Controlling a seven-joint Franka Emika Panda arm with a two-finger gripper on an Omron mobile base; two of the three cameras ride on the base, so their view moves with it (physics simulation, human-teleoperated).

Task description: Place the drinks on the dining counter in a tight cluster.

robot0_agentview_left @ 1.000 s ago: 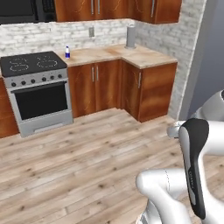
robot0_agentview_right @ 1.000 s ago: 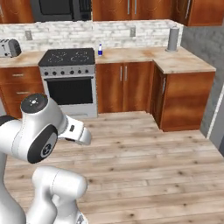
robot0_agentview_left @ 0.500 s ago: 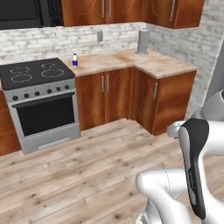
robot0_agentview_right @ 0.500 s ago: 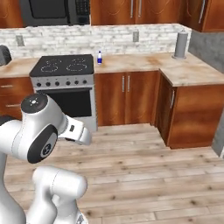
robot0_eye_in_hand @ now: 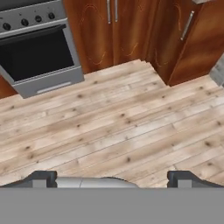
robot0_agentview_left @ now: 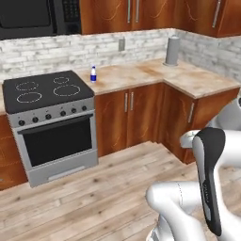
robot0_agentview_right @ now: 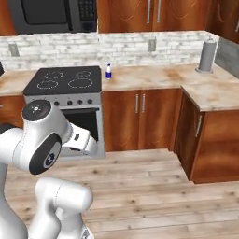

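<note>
While gripper (robot0_eye_in_hand: 112, 179) gapes, bottle (robot0_agentview_left: 93, 74) seemingly beside stove (robot0_agentview_left: 44, 89)

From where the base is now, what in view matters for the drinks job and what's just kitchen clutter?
For the job:
- clear bottle with blue label, on the worktop beside the stove
- gripper, open, holding nothing

Just there:
- stove
- grey cylinder in the worktop corner
- microwave

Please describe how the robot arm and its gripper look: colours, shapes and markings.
The arm is glossy white with rounded, tube-like segments, dark grey round joint caps, and a long dark stripe on one link. The gripper has two small dark, blocky fingertips.
</note>
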